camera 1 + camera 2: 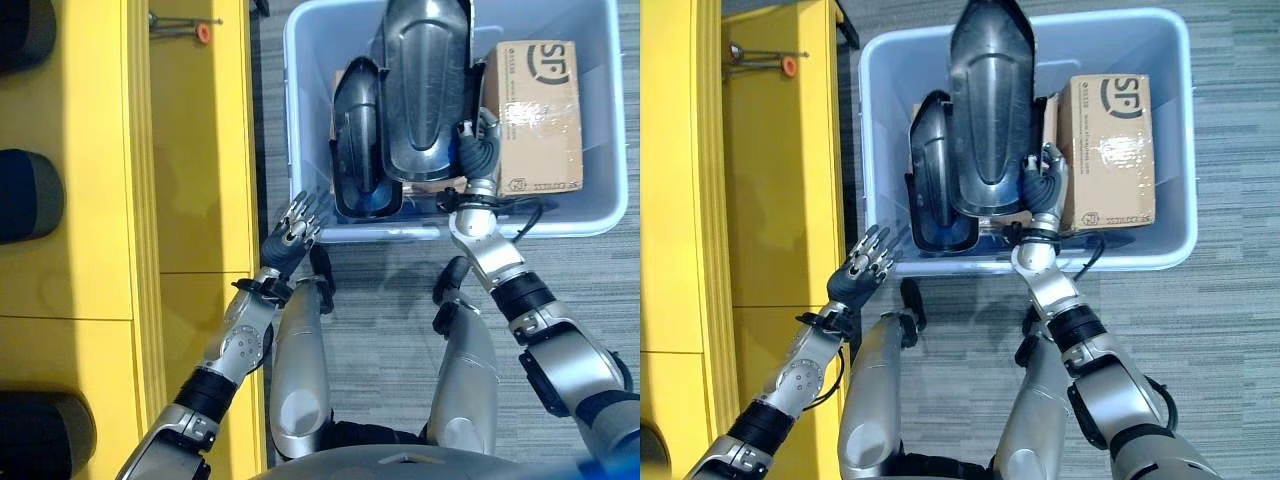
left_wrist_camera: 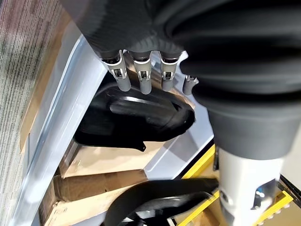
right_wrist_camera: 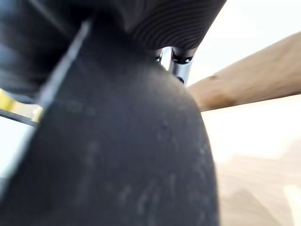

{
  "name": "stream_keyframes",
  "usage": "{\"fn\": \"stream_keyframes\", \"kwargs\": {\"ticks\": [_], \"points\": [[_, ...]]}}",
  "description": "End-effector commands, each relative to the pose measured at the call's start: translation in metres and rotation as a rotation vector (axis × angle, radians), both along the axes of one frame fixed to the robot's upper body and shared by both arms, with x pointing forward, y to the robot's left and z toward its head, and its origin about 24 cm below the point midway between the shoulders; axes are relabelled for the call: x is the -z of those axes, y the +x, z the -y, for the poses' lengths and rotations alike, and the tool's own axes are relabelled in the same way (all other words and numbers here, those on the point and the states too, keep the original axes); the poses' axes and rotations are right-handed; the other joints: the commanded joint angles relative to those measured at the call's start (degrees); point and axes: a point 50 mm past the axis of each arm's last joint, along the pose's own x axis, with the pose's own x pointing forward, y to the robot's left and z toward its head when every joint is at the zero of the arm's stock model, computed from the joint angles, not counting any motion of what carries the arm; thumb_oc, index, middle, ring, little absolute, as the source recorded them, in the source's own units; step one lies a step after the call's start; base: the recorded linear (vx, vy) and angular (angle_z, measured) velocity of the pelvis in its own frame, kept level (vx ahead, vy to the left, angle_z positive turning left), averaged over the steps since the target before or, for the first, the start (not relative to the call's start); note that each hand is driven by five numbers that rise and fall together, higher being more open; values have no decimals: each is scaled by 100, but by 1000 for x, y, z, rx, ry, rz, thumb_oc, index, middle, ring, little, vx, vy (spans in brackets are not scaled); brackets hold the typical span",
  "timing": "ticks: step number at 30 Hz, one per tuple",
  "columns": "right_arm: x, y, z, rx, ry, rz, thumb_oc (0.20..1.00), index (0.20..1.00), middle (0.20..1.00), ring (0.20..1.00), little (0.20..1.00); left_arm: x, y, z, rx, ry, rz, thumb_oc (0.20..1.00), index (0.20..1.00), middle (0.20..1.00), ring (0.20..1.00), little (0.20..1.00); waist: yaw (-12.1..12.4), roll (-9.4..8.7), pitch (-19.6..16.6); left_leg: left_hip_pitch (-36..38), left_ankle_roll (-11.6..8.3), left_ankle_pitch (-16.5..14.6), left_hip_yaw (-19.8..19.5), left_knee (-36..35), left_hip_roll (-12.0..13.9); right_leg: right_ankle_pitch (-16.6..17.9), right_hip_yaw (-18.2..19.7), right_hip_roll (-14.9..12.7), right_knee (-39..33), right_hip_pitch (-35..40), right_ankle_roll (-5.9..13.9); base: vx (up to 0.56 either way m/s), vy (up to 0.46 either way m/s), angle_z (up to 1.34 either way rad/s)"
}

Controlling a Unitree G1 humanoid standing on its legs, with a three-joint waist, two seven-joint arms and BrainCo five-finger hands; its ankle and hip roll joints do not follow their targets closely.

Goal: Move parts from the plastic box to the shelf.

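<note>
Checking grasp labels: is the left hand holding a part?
No; the left hand hovers open outside the plastic box, its fingers spread.

The plastic box is pale blue, the parts glossy black, the carton brown, the shelf yellow, the carpet grey-striped.

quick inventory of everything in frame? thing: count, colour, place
plastic box: 1, pale blue-grey, on the carpet ahead of the robot
black part: 1, large shell raised above the box, gripped at its lower edge by the right robot hand
second black part: 1, lying in the box, left side
cardboard carton: 1, brown, in the box, right side
shelf: 1, yellow, to the robot's left
dark rounded parts: 3, along the shelf's far left
small tool with orange tip: 1, on the shelf's far end
left robot hand: open, fingers spread, at the box's near left corner
right robot hand: curled on the raised black part
</note>
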Motion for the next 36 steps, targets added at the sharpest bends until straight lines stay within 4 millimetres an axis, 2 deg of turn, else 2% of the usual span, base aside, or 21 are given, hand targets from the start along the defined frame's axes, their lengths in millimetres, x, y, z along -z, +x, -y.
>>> {"fn": "stream_keyframes", "kwargs": {"ticks": [1,8,14,20,30,34,36], "points": [[-31,-5,3,-10,28,139,200,200,200,200,200,-7,-6,7,-5,-25,61,1000,1000,1000,1000,1000,141,83,-163,427,11,250,46,-827,-341,-733,-420,85,741,53,175,-50,10,-5],[-13,-1,10,-35,122,19,200,200,200,200,200,2,-11,2,-21,-21,32,1000,1000,1000,1000,1000,172,57,-163,1206,1,311,116,-1107,-388,-708,-512,38,419,848,193,29,15,-3],[4,2,6,-201,299,-97,200,200,200,200,200,5,-15,-4,-51,-6,21,1000,1000,1000,1000,1000,211,6,-163,1708,-22,392,119,-1335,-406,-695,-617,23,198,1401,196,27,2,4],[12,-7,-20,-462,388,-163,200,200,200,200,200,9,-23,-14,-110,-9,3,1000,1000,1000,1000,1000,240,-29,-207,2356,-72,507,156,-1660,-404,-658,-759,66,-196,2146,191,55,37,4],[38,-33,-61,-762,492,-327,200,200,200,200,200,21,-44,-28,-142,39,-42,1000,1000,1000,1000,1000,405,-115,-827,2941,-27,448,116,-1860,-548,-649,-1001,120,-720,3019,222,67,115,10],[42,-40,-73,-821,508,-353,200,200,200,200,200,26,-49,-29,-126,85,-52,1000,1000,1000,1000,1000,504,-150,-1052,3079,50,427,73,-1917,-635,-609,-1079,66,-832,3240,272,29,155,20],[43,-45,-77,-844,508,-354,200,200,200,200,200,30,-54,-29,-121,94,-64,1000,1000,1000,1000,1000,571,-174,-1188,3144,113,399,50,-1930,-707,-527,-1147,-58,-853,3339,313,18,237,10]]}}
